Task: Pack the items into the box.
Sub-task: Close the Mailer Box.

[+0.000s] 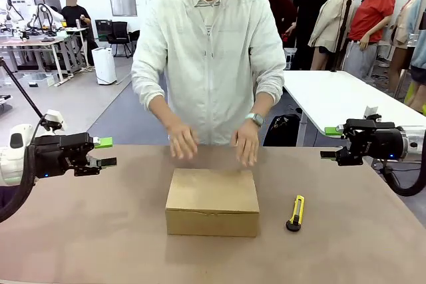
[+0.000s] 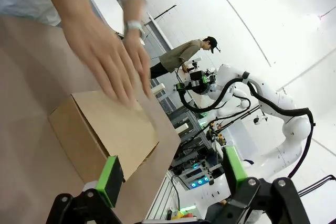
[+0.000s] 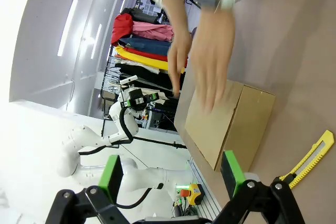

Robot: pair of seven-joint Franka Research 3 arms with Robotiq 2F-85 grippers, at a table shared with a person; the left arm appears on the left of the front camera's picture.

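The tan cardboard box (image 1: 212, 201) lies in the middle of the table with its lid down; it also shows in the left wrist view (image 2: 113, 129) and the right wrist view (image 3: 231, 124). A person's hands (image 1: 183, 143) hover blurred over its far edge. The navy bundle and the black stapler are hidden or out of view. My left gripper (image 1: 105, 152) hangs open above the table's left side, well clear of the box, its green pads (image 2: 110, 174) apart with nothing between them. My right gripper (image 1: 331, 143) is open at the right, likewise holding nothing (image 3: 171, 170).
A yellow and black utility knife (image 1: 296, 212) lies on the table to the right of the box, also visible in the right wrist view (image 3: 310, 158). The brown tabletop (image 1: 86, 231) has bare room on both sides of the box. A white table (image 1: 346, 94) stands behind at the right.
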